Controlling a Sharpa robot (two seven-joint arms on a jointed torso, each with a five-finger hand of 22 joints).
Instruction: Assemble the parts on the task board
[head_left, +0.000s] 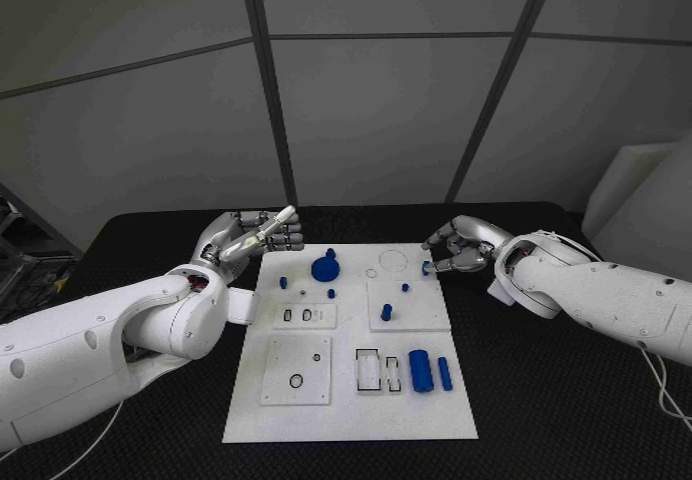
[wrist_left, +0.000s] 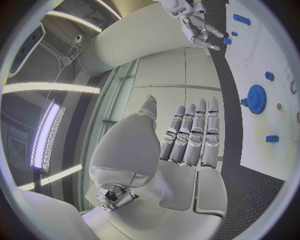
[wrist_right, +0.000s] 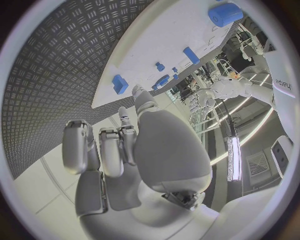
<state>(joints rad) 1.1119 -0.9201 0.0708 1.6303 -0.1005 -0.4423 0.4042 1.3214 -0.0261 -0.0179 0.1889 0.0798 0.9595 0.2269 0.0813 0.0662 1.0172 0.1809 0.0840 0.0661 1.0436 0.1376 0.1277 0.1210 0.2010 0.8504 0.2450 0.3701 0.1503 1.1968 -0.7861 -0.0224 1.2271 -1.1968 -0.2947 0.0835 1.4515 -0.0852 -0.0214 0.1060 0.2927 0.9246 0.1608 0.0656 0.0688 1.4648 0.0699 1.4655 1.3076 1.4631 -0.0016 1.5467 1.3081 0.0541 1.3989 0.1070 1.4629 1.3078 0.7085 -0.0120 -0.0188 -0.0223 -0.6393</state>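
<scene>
The white task board (head_left: 353, 410) lies in the middle of the table. A blue gear (head_left: 326, 267) stands near its far end, and a blue cylinder (head_left: 420, 370) and a thinner rod (head_left: 444, 373) lie near its front right. My left hand (head_left: 263, 236) hovers at the board's far left corner, its fingers (wrist_left: 190, 132) straight and holding nothing. My right hand (head_left: 459, 250) is at the far right edge with its fingers half curled. Its thumb tip (wrist_right: 141, 94) is close beside a small blue part (wrist_right: 119, 83) on the board; nothing is in its grasp.
The black table (head_left: 548, 400) has free room on both sides of the board. A white panel (head_left: 642, 190) leans at the back right. A short blue peg (head_left: 387, 312) and small blue bits (head_left: 332, 293) stand on the board's inner plates.
</scene>
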